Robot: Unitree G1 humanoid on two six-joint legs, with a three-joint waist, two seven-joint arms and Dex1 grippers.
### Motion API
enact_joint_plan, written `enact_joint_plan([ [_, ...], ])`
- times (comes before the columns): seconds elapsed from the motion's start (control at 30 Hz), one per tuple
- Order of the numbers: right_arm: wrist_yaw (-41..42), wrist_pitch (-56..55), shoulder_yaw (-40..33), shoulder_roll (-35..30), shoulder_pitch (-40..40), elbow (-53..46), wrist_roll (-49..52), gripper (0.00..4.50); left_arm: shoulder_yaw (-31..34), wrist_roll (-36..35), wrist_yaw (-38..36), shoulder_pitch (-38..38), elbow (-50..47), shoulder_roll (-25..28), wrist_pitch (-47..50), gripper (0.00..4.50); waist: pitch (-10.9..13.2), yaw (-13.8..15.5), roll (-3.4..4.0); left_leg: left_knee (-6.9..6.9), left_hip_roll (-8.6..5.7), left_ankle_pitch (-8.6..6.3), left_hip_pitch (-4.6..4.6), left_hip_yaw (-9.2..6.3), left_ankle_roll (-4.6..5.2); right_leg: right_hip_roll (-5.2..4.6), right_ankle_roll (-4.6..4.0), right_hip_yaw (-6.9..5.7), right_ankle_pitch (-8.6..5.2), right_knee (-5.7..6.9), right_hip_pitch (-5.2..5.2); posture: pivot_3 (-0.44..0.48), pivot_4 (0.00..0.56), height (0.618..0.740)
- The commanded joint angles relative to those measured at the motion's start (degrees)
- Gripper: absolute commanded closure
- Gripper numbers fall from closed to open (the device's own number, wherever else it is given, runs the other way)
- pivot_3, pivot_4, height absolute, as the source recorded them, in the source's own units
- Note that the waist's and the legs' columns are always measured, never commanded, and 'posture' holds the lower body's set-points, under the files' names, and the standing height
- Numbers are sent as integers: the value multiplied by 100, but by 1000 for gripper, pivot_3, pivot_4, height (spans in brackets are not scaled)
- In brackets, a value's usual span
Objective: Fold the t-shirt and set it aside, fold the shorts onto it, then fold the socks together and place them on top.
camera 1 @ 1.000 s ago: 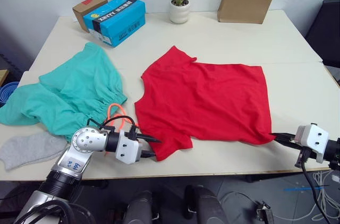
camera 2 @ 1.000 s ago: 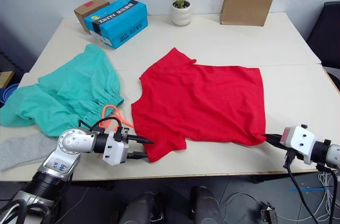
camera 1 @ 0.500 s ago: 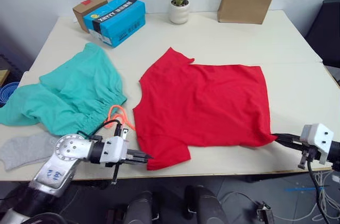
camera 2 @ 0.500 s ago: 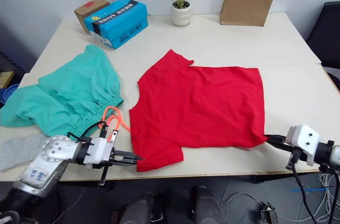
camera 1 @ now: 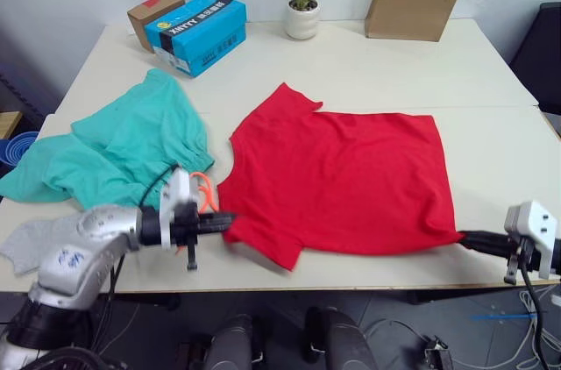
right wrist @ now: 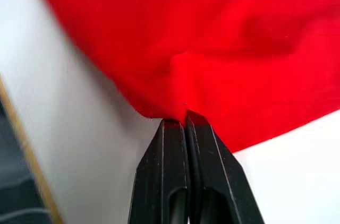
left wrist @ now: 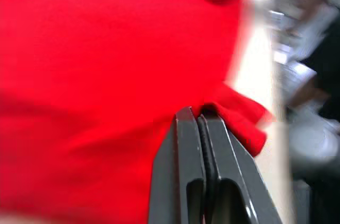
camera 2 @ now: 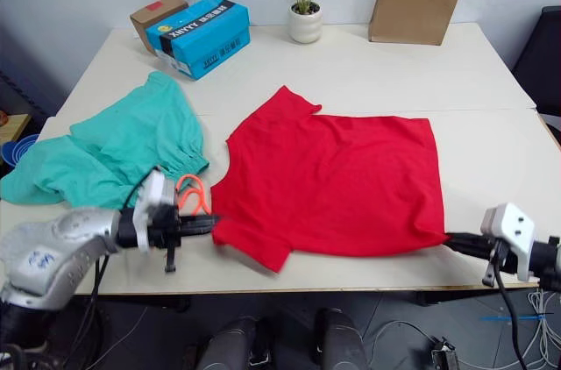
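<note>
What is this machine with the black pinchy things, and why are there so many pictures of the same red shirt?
It is a robot with two arms, and each arm ends in a gripper made of two black fingers. Two pictures come from cameras on its head, looking down at a table. The other two come from little cameras on its wrists, so they look very close up.

On the table lies a red t-shirt, spread flat. Beside it are teal-green shorts with an orange drawstring, and a grey sock near the table's edge. At the back stand a blue box, a small cardboard box, a potted plant and a paper bag.

The left gripper pinches the shirt near its collar end. The right gripper pinches the bottom corner. Both are shut on the cloth.
</note>
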Motion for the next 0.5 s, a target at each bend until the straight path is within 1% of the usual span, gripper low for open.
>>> enact_joint_plan([
  [0.03, 4, 213, -42, -114, -475, 145, 13, 4500, 302, -457, 352, -426, 242, -253, 728, 4492, 1, 5, -1, -1, 0, 1, 0, 0, 3, 0, 1, -1, -1, 1, 0, 0, 150, 740],
  [0.13, -186, 420, 127, -5, -1303, 474, -75, 4500, 445, -539, 473, -778, 482, -440, 984, 4492, 2, -4, -4, 0, -1, 8, -5, 3, 15, 3, 3, -1, -2, -1, -3, 0, 150, 740],
  [0.23, -256, 521, 380, 69, -1769, 736, -281, 4500, 466, -505, 543, -934, 597, -542, 1132, 4492, 3, -2, -7, 2, 0, 9, -11, 5, 12, 5, 3, -3, -2, 0, -11, 0, 150, 740],
  [0.4, -255, 522, 699, 214, -2057, 967, -534, 4500, 372, -307, 605, -923, 622, -528, 1323, 4492, 3, 6, -8, 6, -2, 10, -12, 6, 11, 6, 3, -2, -3, 1, -10, 0, 150, 740],
  [0.5, -182, 771, 869, 224, -2009, 959, -589, 4500, 285, -137, 632, -853, 634, -439, 1432, 4492, 3, 0, -8, 10, -2, 10, -15, 6, 12, 6, 4, 1, -3, 2, -10, 0, 150, 740],
])
